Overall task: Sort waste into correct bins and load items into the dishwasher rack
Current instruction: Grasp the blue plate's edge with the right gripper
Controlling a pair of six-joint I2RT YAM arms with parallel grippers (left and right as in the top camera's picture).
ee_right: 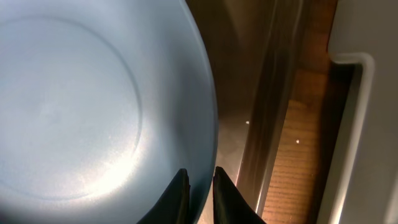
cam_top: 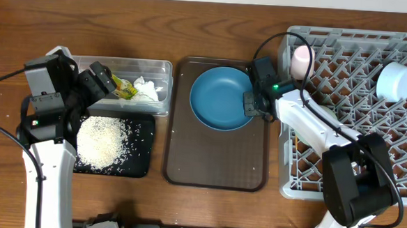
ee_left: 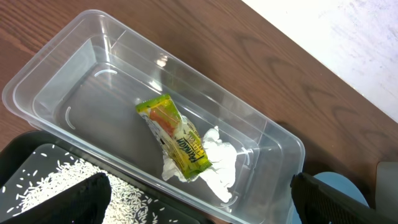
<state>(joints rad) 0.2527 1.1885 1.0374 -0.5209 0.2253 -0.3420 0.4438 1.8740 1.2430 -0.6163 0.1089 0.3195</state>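
Note:
The clear tub (cam_top: 160,70) holds the yellow-green wrapper (cam_top: 126,90) and the white tissue (cam_top: 147,90); both also show in the left wrist view, wrapper (ee_left: 174,137) on tissue (ee_left: 217,165). My left gripper (cam_top: 107,81) is open and empty above the tub's left end (ee_left: 202,208). Rice (cam_top: 103,142) lies in the black tray (cam_top: 140,159). The blue plate (cam_top: 222,97) sits on the brown tray. My right gripper (cam_top: 251,104) is shut on the plate's right rim (ee_right: 199,175). The pink cup (cam_top: 302,62) and light blue bowl (cam_top: 395,82) sit in the grey rack (cam_top: 291,181). The green bowl and chopsticks are partly seen in the rack, under my right arm.
The brown serving tray (cam_top: 215,163) lies between the black tray and the rack, and its raised edge (ee_right: 273,112) is just right of my right fingers. The rack wall (ee_right: 367,124) stands close beyond it. Bare wood table lies at the far left.

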